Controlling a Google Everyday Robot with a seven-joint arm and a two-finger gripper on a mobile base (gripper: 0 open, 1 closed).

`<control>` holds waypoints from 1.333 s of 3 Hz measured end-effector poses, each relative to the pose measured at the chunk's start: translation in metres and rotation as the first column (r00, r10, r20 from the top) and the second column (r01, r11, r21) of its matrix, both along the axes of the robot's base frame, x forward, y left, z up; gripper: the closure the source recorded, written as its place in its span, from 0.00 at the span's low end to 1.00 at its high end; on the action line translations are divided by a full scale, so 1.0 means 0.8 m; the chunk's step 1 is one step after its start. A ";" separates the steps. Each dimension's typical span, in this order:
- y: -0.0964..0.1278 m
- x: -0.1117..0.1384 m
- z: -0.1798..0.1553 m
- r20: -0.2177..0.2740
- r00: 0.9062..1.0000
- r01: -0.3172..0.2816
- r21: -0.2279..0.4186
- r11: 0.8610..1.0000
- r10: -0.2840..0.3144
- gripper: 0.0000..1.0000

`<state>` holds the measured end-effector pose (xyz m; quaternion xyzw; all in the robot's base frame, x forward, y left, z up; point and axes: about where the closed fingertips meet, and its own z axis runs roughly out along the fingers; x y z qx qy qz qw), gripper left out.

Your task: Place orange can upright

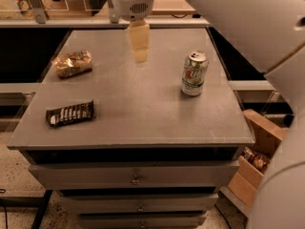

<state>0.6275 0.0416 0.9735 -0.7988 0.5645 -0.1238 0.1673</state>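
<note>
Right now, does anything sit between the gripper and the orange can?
Nothing visible does. The gripper hangs above the far middle of the table; the orange can lies on its side toward the picture's left, bare surface between.

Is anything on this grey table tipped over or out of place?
The small orange-gold drink can lies on its side at the far left, while the white-and-green can stands upright. The gripper hangs over the far middle, touching neither.

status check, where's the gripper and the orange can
Gripper over the table, far middle, touching nothing. Orange can on its side at far left, not gripped. Nothing between them; white-and-green can stands off right.
</note>
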 end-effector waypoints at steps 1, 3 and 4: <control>0.029 0.037 -0.014 -0.003 0.999 -0.035 0.053 0.998 0.035 0.00; 0.098 0.090 -0.048 -0.076 0.993 -0.083 0.146 0.986 0.095 0.00; 0.135 0.106 -0.060 -0.093 0.991 -0.081 0.184 0.980 0.099 0.00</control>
